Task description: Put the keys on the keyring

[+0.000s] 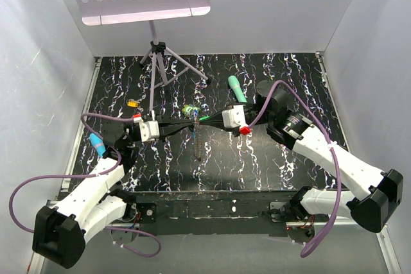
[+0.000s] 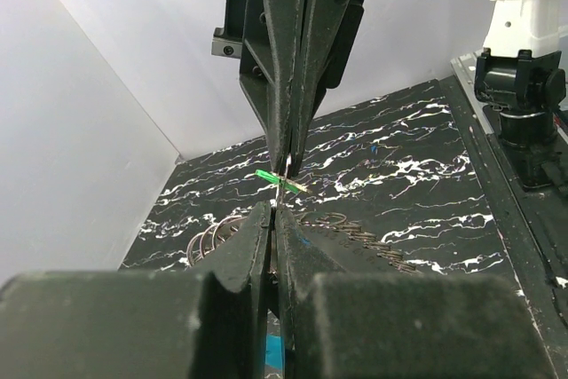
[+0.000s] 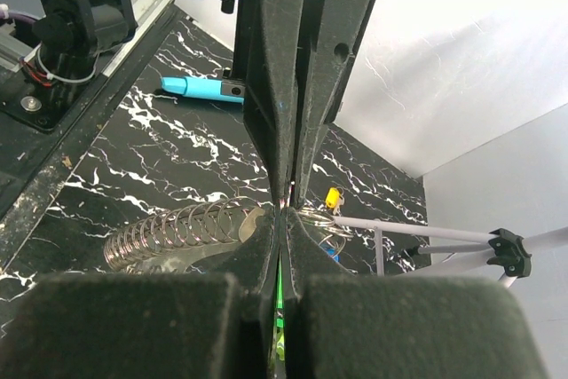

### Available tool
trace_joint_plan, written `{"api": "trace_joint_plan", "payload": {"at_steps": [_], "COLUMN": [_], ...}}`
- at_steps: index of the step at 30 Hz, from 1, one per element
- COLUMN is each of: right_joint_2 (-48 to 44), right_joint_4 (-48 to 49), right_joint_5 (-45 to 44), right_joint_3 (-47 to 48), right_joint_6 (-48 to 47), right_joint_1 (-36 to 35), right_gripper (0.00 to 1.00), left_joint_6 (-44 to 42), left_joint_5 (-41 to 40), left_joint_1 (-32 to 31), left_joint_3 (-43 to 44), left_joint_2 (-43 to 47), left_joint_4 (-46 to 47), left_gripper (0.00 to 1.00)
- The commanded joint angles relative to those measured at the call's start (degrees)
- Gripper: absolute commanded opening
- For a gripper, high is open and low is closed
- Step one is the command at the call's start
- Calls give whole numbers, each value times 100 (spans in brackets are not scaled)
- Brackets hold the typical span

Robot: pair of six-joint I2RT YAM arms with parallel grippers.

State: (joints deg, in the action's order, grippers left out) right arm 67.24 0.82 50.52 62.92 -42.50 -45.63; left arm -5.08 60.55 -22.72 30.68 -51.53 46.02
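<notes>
Two grippers meet tip to tip over the table's [image 1: 276,165] middle, left gripper [image 2: 273,210] pinched on the keyring [image 1: 199,144], chain trailing toward the near edge, right gripper [image 3: 282,215] pinched on the light green key [image 2: 266,175]; I judge slight misalignment could pry either loose.

Made up of 2 arms, left arm [image 1: 96,187] and right arm [image 1: 340,158], each clad in smooth white shells between chunky black joint housings. Trails purple cables [image 1: 336,190] in loose loops from both sides. Carries a white wrist block with a small red tab [image 1: 244,130] on each. Ends in the left gripper [image 2: 273,206] and right gripper [image 3: 282,212], both matte black, with long wedge-shaped fingers [image 2: 271,59] and round screw holes near the roots.
</notes>
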Motion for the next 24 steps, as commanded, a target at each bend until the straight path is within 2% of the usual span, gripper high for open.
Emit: {"api": "trace_joint_plan", "payload": {"at_steps": [1,24], "right_joint_2": [-36,-71], "right_joint_4": [-73,-504], "right_joint_5": [125,37], "right_joint_3": [256,195], "right_joint_6": [-232,-768], "right_joint_1": [-96,-113], "right_gripper": [1,1], "left_joint_6": [25,447], "left_joint_5": [-316,-562], "left_joint_1": [-13,66], "left_joint_3": [342,527], "left_joint_2": [134,108], "left_joint_4": [-295,-498], "left_gripper": [0,0]}}
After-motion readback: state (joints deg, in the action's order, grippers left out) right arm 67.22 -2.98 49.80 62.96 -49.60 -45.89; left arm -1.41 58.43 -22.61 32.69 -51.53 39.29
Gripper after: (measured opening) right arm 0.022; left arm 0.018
